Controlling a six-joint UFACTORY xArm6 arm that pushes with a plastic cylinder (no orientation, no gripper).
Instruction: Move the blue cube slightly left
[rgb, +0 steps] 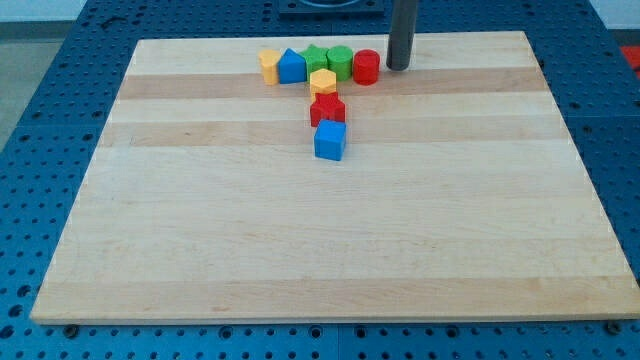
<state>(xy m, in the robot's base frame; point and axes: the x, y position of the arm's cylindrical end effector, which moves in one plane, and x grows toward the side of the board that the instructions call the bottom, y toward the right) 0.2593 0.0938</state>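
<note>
My tip (398, 68) stands near the table's top edge, well apart from the blue cube (330, 141); the rod carries no gripper, and the push is not yet begun.

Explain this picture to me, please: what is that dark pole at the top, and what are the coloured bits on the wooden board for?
There is just one picture, from a single camera looking down at a slant onto a wooden board. The dark pole is the end of a robot arm. It has no jaws and holds nothing; its lower end, my tip, slides over the board and pushes blocks.

Near the view's top is a row: a yellow block, a blue block, two green blocks and a red cylinder. Below the row runs a column: a yellow hexagon, a red block, then the blue cube.

My tip stands just right of the red cylinder, well away from the blue cube, which it is meant to nudge left.
</note>
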